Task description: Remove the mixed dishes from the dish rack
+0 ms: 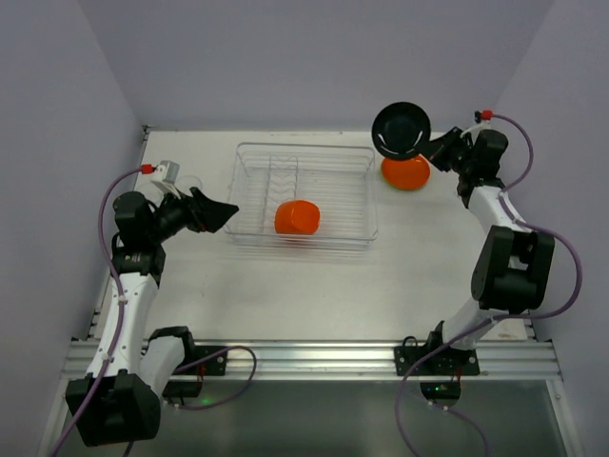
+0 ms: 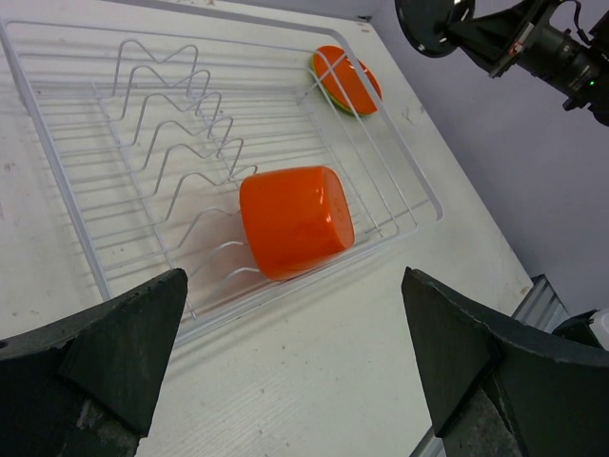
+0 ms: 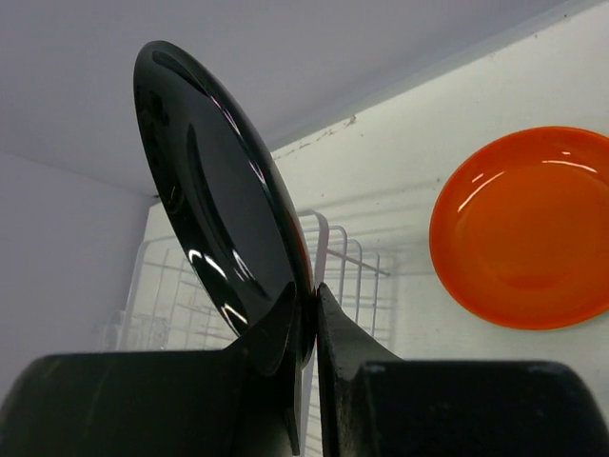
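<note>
The clear wire dish rack point(image 1: 249, 190) sits mid-table, and an orange cup point(image 1: 296, 218) lies on its side near the rack's front. My right gripper point(image 1: 430, 148) is shut on the rim of a black plate point(image 1: 401, 129), which it holds tilted in the air beyond the rack's far right corner. In the right wrist view the fingers point(image 3: 338, 324) pinch the black plate point(image 3: 214, 200). An orange plate point(image 1: 405, 172) lies on the table just right of the rack, with a green rim point(image 2: 318, 76) under it. My left gripper point(image 1: 225, 214) stands open at the rack's left side, holding nothing.
Walls close in the table on the left, back and right. A small clear-and-grey object point(image 1: 169, 171) sits behind the left arm near the left wall. The left wrist view shows bare tabletop point(image 2: 314, 381) in front of the rack point(image 2: 419, 190).
</note>
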